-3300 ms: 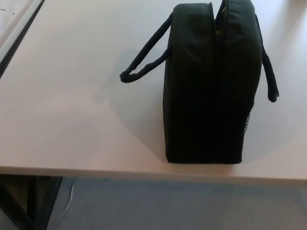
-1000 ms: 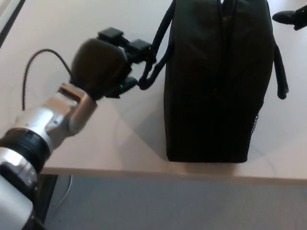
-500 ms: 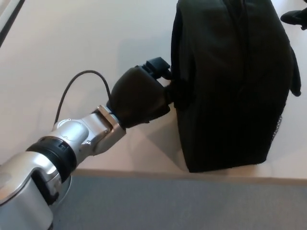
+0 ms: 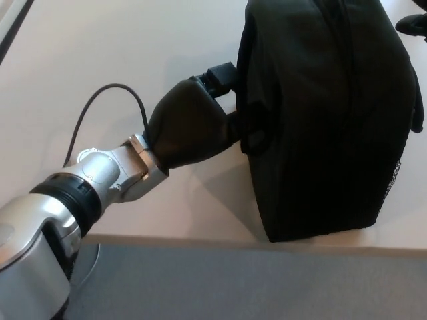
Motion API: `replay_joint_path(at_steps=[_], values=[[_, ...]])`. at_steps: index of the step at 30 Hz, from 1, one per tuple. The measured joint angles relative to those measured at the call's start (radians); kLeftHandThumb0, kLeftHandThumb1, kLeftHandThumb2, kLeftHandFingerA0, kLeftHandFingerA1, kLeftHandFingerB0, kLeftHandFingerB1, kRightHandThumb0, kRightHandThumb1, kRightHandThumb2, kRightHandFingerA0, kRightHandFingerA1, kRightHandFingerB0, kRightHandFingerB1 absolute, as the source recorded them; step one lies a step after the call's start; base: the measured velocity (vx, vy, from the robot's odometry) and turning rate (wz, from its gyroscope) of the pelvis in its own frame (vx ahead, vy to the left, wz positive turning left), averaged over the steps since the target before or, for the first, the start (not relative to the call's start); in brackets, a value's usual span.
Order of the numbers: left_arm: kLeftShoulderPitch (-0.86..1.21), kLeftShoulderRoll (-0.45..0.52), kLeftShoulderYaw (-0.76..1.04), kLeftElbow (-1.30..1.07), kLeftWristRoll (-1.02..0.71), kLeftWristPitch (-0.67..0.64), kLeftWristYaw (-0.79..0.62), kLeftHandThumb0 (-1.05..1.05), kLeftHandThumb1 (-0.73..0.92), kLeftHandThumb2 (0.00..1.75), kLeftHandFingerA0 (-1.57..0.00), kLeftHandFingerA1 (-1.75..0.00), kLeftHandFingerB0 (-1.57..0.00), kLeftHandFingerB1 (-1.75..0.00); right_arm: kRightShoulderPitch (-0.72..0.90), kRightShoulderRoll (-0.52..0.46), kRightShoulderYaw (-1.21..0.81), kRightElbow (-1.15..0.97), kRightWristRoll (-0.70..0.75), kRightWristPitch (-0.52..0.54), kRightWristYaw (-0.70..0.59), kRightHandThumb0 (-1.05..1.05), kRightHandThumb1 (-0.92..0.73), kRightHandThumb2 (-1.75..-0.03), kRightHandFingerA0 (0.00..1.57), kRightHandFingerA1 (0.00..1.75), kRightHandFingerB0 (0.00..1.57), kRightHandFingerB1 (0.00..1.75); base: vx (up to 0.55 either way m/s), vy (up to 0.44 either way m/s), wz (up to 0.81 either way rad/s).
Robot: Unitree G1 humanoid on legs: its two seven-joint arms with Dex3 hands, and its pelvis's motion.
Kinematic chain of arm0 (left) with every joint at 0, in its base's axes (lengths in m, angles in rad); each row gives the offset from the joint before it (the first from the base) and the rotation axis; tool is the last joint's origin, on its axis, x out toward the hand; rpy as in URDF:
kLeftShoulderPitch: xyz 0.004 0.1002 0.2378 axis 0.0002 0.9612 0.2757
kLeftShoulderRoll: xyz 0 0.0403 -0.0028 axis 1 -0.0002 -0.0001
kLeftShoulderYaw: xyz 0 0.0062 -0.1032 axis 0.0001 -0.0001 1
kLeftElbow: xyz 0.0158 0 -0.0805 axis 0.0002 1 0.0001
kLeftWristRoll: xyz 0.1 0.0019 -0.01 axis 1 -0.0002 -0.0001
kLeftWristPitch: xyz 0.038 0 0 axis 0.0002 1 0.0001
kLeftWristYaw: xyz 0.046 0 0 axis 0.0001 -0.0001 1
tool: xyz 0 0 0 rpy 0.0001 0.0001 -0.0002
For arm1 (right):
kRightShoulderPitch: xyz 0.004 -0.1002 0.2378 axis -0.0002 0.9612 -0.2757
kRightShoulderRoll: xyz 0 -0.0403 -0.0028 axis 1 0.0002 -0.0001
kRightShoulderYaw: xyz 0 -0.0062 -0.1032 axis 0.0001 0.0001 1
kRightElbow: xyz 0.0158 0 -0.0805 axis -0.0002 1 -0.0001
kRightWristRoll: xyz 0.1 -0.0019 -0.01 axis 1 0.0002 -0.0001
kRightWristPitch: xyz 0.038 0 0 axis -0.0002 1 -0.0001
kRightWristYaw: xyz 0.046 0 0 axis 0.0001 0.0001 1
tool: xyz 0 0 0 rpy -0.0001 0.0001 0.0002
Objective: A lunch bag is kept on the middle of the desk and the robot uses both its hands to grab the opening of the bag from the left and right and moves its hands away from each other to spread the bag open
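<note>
The black lunch bag stands upright near the front edge of the pale desk, its zipped top seam running away from me. My left hand comes in from the lower left and is at the bag's left side, where it holds the left carry strap in its fingers. The back of the hand faces the camera and hides its contact with the bag. A small black part of my right hand shows at the top right edge, just beyond the bag's right side.
The desk's front edge runs just below the bag, with grey floor beneath it. A thin black cable loops up from my left wrist. A dark gap borders the desk at the far top left.
My left arm came in from the left, reached the strap loop and then took hold of it at the bag's left side. The bag now leans and sits slightly to the right. My right hand appeared at top right.
</note>
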Motion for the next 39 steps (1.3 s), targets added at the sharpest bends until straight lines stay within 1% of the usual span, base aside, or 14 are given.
replay_joint_path(at_steps=[6,13,17,18,19,21,27,28,29,30,31,37,38,39], values=[[-0.004,0.019,-0.004,0.018,0.041,-0.013,0.093,-0.28,0.59,0.58,-0.59,-0.79,-0.67,-0.73,0.000,0.000,0.019,0.016,-0.033,-0.036,-0.065,-0.47,-0.40,-0.68,0.49,0.48,0.43,0.44,0.00,0.000,0.00],[-0.014,0.023,-0.013,0.060,0.096,-0.030,0.200,-0.21,0.63,0.59,-0.59,-0.89,-0.56,-0.92,0.000,-0.001,0.030,0.035,-0.078,-0.088,-0.147,-0.46,-0.42,-0.70,0.48,0.48,0.39,0.44,0.00,0.000,0.00],[-0.024,0.026,-0.013,0.074,0.117,-0.050,0.233,-0.22,0.61,0.57,-0.63,-0.77,-0.61,-0.79,0.000,-0.005,0.027,0.042,-0.099,-0.114,-0.176,-0.47,-0.43,-0.71,0.45,0.48,0.36,0.43,0.00,0.000,0.00],[-0.027,0.028,-0.013,0.075,0.123,-0.055,0.236,-0.24,0.61,0.57,-0.62,-0.76,-0.65,-0.70,0.000,-0.008,0.027,0.042,-0.103,-0.117,-0.180,-0.39,-0.52,-0.56,0.50,0.39,0.41,0.33,0.00,0.000,0.00],[-0.028,0.031,-0.013,0.076,0.128,-0.058,0.238,-0.27,0.59,0.58,-0.55,-0.74,-0.62,-0.75,0.000,-0.009,0.027,0.043,-0.106,-0.120,-0.183,-0.46,-0.43,-0.70,0.47,0.48,0.38,0.43,0.00,0.000,0.00],[-0.033,0.043,-0.013,0.076,0.141,-0.062,0.249,-0.28,0.61,0.58,-0.51,-0.74,-0.59,-0.78,0.000,-0.013,0.027,0.044,-0.114,-0.126,-0.194,-0.47,-0.43,-0.70,0.48,0.48,0.40,0.44,0.00,0.000,0.00],[-0.050,0.097,-0.009,0.074,0.160,-0.066,0.257,-0.25,0.61,0.58,-0.64,-0.67,-0.56,-0.58,0.006,-0.017,0.026,0.047,-0.136,-0.133,-0.217,-0.43,-0.54,-0.56,0.51,0.38,0.39,0.33,0.00,0.000,0.00],[-0.054,0.104,-0.009,0.074,0.166,-0.068,0.262,-0.28,0.58,0.57,-0.59,-0.62,-0.51,-0.53,0.007,-0.017,0.026,0.047,-0.140,-0.134,-0.219,-0.51,-0.45,-0.74,0.46,0.49,0.36,0.44,0.00,0.000,0.00],[-0.058,0.109,-0.009,0.074,0.170,-0.069,0.268,-0.28,0.58,0.57,-0.59,-0.62,-0.51,-0.53,0.008,-0.017,0.027,0.048,-0.144,-0.134,-0.222,-0.51,-0.45,-0.74,0.46,0.49,0.36,0.44,0.00,0.000,0.00],[-0.064,0.113,-0.010,0.073,0.174,-0.072,0.272,-0.26,0.59,0.58,-0.57,-0.64,-0.58,-0.58,0.009,-0.017,0.027,0.048,-0.148,-0.134,-0.227,-0.45,-0.54,-0.56,0.51,0.38,0.39,0.33,0.00,0.000,0.00],[-0.069,0.117,-0.010,0.073,0.178,-0.077,0.276,-0.24,0.60,0.58,-0.57,-0.65,-0.57,-0.58,0.009,-0.017,0.028,0.048,-0.152,-0.134,-0.232,-0.52,-0.45,-0.75,0.45,0.49,0.34,0.44,0.00,0.000,0.00],[-0.100,0.143,-0.009,0.060,0.194,-0.096,0.289,-0.27,0.57,0.57,-0.66,-0.58,-0.69,-0.52,0.011,-0.016,0.028,0.051,-0.170,-0.137,-0.250,-0.51,-0.44,-0.74,0.43,0.48,0.35,0.44,0.00,0.000,0.00],[-0.105,0.146,-0.009,0.056,0.197,-0.100,0.290,-0.27,0.58,0.57,-0.62,-0.61,-0.63,-0.56,0.011,-0.016,0.029,0.051,-0.175,-0.137,-0.254,-0.46,-0.56,-0.57,0.49,0.37,0.38,0.32,0.00,0.000,0.00],[-0.106,0.147,-0.009,0.055,0.200,-0.101,0.290,-0.27,0.58,0.57,-0.62,-0.61,-0.63,-0.56,0.011,-0.016,0.030,0.051,-0.177,-0.137,-0.256,-0.46,-0.56,-0.57,0.49,0.37,0.38,0.32,0.00,0.000,0.00]])
